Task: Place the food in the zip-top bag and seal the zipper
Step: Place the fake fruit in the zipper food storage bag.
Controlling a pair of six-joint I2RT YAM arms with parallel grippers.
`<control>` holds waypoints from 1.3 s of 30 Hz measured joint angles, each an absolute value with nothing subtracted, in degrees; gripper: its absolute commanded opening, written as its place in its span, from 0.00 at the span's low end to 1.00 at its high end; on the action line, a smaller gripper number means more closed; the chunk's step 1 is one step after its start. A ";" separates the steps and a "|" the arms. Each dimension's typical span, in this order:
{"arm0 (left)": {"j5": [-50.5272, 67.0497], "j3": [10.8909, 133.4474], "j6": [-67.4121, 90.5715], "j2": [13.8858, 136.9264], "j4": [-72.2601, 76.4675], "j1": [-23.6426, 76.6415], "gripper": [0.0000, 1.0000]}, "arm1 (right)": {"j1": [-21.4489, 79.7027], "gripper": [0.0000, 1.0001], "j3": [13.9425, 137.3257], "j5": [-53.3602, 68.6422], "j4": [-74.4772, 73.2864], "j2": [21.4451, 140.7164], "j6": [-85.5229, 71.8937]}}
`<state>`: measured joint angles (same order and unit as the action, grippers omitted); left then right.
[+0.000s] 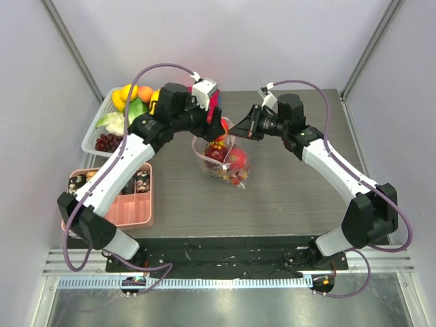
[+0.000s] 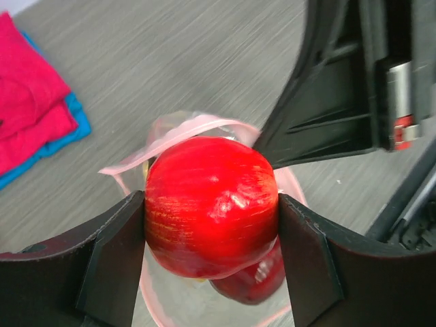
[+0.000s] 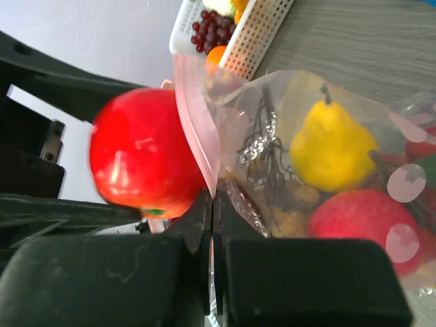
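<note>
Over the middle of the counter (image 1: 300,197), top view: I find the left pincer (image 1: 219,131) clamped on a red apple (image 1: 223,126), directly above the far end of the zip-top bag (image 1: 225,162). The right pincer (image 1: 240,129) meets the bag's rim from the right. The bag sags from its mouth toward the near right and already carries several fruits. More food sits in the white basket (image 1: 95,139) at far left.

Left wrist view: both fingers press the apple's sides. The bag mouth lies straight below, open and facing up, with the zipper (image 2: 178,133) curving round its far rim. A second red fruit (image 2: 252,279) shows inside.

Right wrist view: the right pincer is closed together on the zipper strip, pinching the rim and holding it upright. A yellow pear (image 3: 332,146) rests inside the bag.

Judgement: the coming move is a straight drop, and the left arm is the nearer. The risk is the apple catching the rim.
</note>
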<state>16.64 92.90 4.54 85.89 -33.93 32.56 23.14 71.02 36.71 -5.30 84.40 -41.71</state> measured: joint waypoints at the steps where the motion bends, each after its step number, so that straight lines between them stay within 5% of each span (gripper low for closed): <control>1: 15.18 92.86 4.62 86.61 -34.11 33.28 0.49 | 23.03 0.01 70.94 36.77 -6.04 84.40 -41.74; 6: 7.99 92.82 5.80 89.80 -34.20 35.44 0.54 | 22.72 0.01 70.94 37.39 -4.73 84.49 -42.00; 15: 2.50 92.01 7.29 92.25 -34.74 37.06 0.99 | 22.83 0.01 70.94 38.20 -3.81 84.49 -42.00; 24: 10.70 94.80 -2.87 83.88 -41.78 31.86 1.00 | 22.92 0.01 70.94 39.35 -3.68 84.47 -40.84; 30: 22.04 98.48 -28.51 75.48 -54.11 30.26 0.95 | 22.92 0.01 70.94 40.23 -3.73 84.47 -40.10; 39: 27.70 86.94 -59.51 75.26 -60.10 30.50 0.80 | 23.20 0.01 71.07 41.50 -4.89 84.47 -37.95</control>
